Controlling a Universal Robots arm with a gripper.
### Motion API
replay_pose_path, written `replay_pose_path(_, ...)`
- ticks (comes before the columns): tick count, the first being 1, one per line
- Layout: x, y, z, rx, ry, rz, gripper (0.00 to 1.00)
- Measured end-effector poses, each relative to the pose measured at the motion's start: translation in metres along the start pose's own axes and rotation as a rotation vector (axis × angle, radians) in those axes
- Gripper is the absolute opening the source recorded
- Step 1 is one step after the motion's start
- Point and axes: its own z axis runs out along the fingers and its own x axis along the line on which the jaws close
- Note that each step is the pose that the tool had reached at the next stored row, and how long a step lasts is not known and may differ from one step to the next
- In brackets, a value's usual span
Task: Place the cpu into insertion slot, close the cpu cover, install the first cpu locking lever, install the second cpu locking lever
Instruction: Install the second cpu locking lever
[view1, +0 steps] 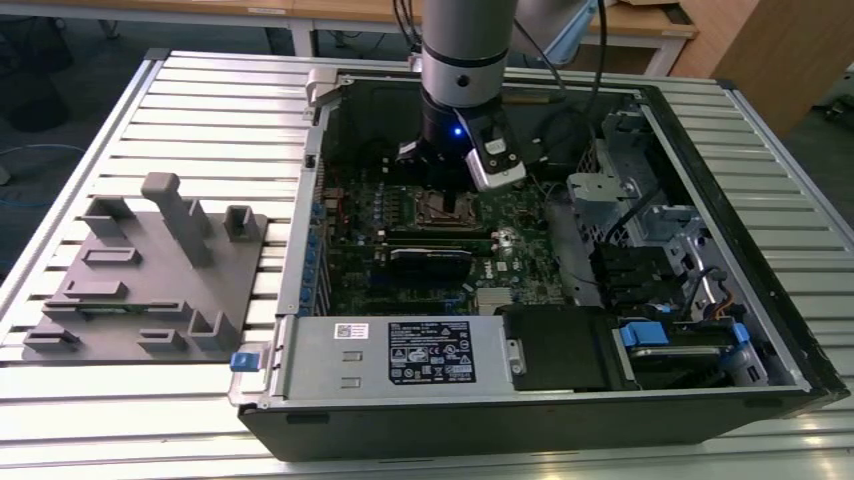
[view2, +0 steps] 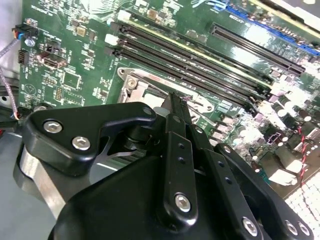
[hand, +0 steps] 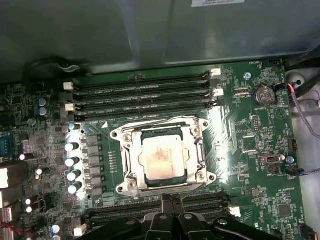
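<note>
Open computer case (view1: 561, 400) lying on a slatted table (view1: 80, 420), a grey fixture block (view1: 147, 290) well apart toward the exterior view's left. Inside the case, a green board (hand: 250, 165) with long black memory slots (hand: 145, 92) on two sides of the socket.

Arm (view1: 465, 60) reaching down into the case, directly over the socket (view1: 447, 212) in the exterior view.

Socket (hand: 162, 157) at mid-board in the first wrist view: silvery rim, the cover (hand: 131, 162) lying flat as a frame around a pale window. In that window, the cpu (hand: 161, 157), seated square and level, beige top showing. Judged from this: placing done, cover closed.

Levers: thin wires along the socket's edges, one (hand: 202, 187) seen slanting off the corner nearest the gripper. Judged not yet latched, though hard to be sure either way; the other lever's state not clear.

Gripper (hand: 172, 199) poised just beside the socket's near edge, fingers (view2: 176, 107) drawn together to a narrow tip in both wrist views, nothing visibly held between them. Tip close to the lever wire; touching or just apart cannot be told.
</note>
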Motion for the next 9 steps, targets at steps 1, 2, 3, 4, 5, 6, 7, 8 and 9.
replay_pose_path(1,0.0012,-0.0005,0.0,0.0,-0.0002,0.0,0.1)
replay_pose_path(2,0.0022,-0.001,0.0,0.0,-0.0003,0.0,0.1)
replay_pose_path(3,0.003,-0.0016,0.0,0.0,-0.0003,0.0,0.1)
replay_pose_path(4,0.0035,-0.0022,-0.0001,0.0001,-0.0003,0.0,0.1)
replay_pose_path(5,0.0039,-0.0029,-0.0001,0.0,-0.0004,0.0,0.1)
replay_pose_path(6,0.0042,-0.0035,-0.0001,0.0,-0.0004,0.0,0.1)
replay_pose_path(7,0.0046,-0.0042,-0.0001,0.0,-0.0004,0.0,0.1)
replay_pose_path(8,0.0049,-0.0049,-0.0001,0.0,-0.0004,0.0,0.1)
replay_pose_path(9,0.0055,-0.0056,-0.0002,0.0,-0.0004,0.0,0.1)
